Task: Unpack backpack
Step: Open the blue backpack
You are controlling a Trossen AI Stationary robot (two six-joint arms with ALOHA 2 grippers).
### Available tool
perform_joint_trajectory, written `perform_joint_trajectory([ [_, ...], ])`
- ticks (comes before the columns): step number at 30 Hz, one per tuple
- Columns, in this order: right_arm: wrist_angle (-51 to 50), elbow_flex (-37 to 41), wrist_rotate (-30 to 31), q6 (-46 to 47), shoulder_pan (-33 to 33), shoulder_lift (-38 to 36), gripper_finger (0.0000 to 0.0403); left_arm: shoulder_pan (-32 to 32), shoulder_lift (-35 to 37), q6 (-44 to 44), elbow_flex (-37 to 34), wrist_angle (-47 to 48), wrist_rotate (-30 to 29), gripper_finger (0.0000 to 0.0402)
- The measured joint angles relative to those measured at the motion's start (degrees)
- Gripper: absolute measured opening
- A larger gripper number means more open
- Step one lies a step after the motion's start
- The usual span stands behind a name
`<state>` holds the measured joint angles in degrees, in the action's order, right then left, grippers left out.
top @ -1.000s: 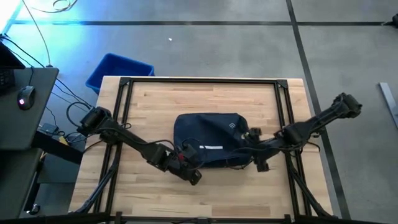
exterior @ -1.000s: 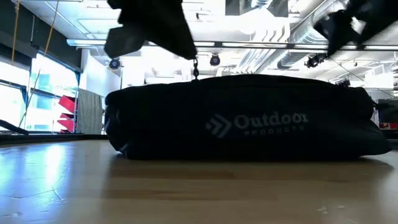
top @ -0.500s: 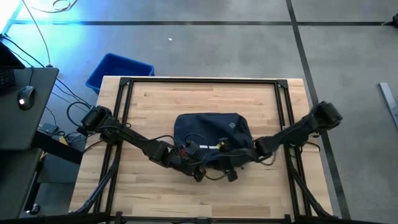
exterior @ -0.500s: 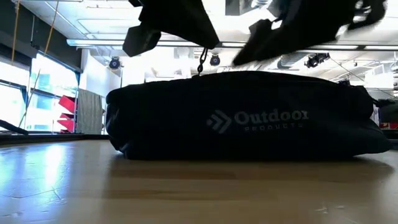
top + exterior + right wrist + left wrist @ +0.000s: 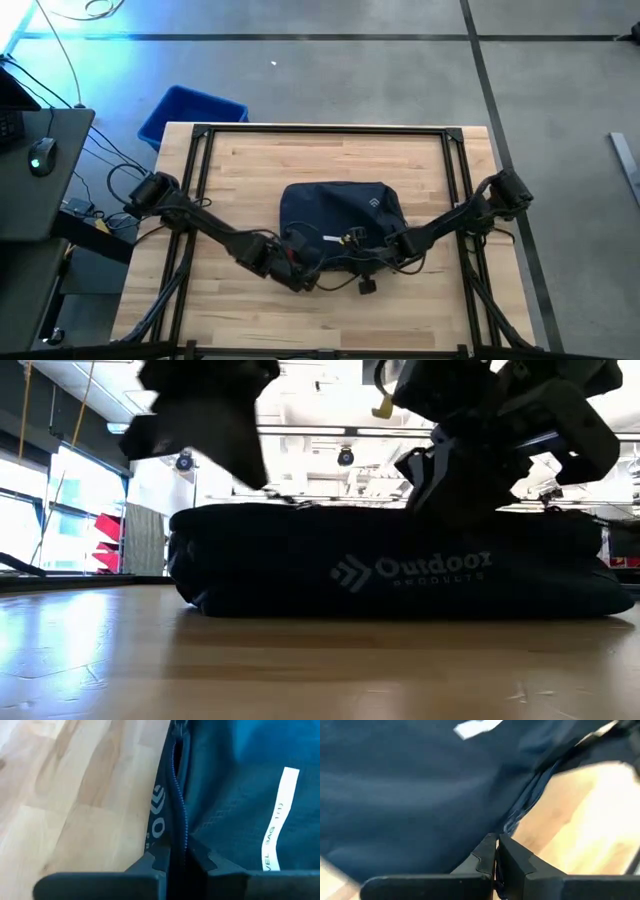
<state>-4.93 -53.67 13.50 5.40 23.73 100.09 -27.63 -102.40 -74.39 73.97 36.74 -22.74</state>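
The dark navy backpack (image 5: pixel 340 212) lies flat on the wooden table (image 5: pixel 250 170), its logo side (image 5: pixel 415 568) facing the near edge. My left gripper (image 5: pixel 303 272) is at the backpack's near left edge, shut on a zipper pull there (image 5: pixel 496 851). My right gripper (image 5: pixel 377 262) comes in from the right at the near edge and is shut on the zipper line (image 5: pixel 172 854). In the low view both grippers (image 5: pixel 200 415) (image 5: pixel 470 455) stand over the backpack's top. My left gripper pinches the backpack's zipper pull (image 5: pixel 512 822) between its two fingertips, slanting down from the table's left. The backpack rests on the table. My right gripper pinches the backpack's zipper seam (image 5: pixel 177 827) between its two fingers, which lie along the zipper. It slants down from the table's right. The backpack rests on the table under the hold.
A bright blue bin (image 5: pixel 190 112) stands on the floor past the table's far left corner. A dark desk with a mouse (image 5: pixel 40 155) is at the left. Black frame rails (image 5: pixel 462 180) run along the table's sides and far edge.
My right gripper has come down and toward the table's left onto the backpack's near edge and has shut on the zipper seam. The backpack's top has sunk lower under it. My left gripper has tipped a little while staying shut.
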Motion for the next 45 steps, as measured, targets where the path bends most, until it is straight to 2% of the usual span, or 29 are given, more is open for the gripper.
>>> perform_joint_trajectory([
  [6,-3.27,0.0,-0.22,0.62,0.04,0.0,0.0003,-1.7,-2.16,-1.92,-0.06,2.74,0.59,0.0],
  [10,-5.97,0.0,-0.22,2.08,0.04,0.0,0.0002,-2.22,-5.41,-2.0,-0.07,1.95,3.09,0.0],
  [13,-6.02,0.02,-0.44,2.13,0.04,0.0,0.0001,-2.43,-6.99,-2.03,-0.11,-3.18,2.93,0.0],
  [18,-4.87,0.04,-0.55,2.15,0.04,-0.35,0.0001,-2.26,-9.17,-0.61,-0.06,-13.74,-0.76,0.0009],
  [22,-3.6,0.04,-1.53,2.28,0.04,-0.81,0.0,-1.37,-11.28,2.5,-0.07,-19.14,-2.71,0.004],
  [27,-4.97,-1.84,-2.19,2.11,0.04,-0.83,0.0,-0.14,-13.6,4.94,-0.11,-24.69,-2.45,0.0099],
  [31,-5.9,-2.9,-2.19,2.11,0.04,-0.83,0.0,0.5,-13.93,5.45,-0.09,-25.2,-2.64,0.0124],
  [34,-6.77,-3.13,-2.19,2.18,0.07,-0.83,0.0,0.63,-13.93,5.24,-0.1,-24.16,-2.66,0.0098],
  [38,-8.16,-3.17,-2.14,2.54,0.44,-0.83,0.0,0.54,-13.93,4.46,-0.09,-23.19,-2.67,0.0016],
  [41,-9.15,-3.21,-1.97,2.71,0.94,-0.83,0.0,-0.1,-13.95,3.54,0.61,-20.87,-3.75,0.0007],
  [45,-10.43,-3.23,-1.96,2.72,1.79,-0.83,0.0,-1.04,-13.95,2.37,3.3,-11.9,-4.38,0.0001],
])
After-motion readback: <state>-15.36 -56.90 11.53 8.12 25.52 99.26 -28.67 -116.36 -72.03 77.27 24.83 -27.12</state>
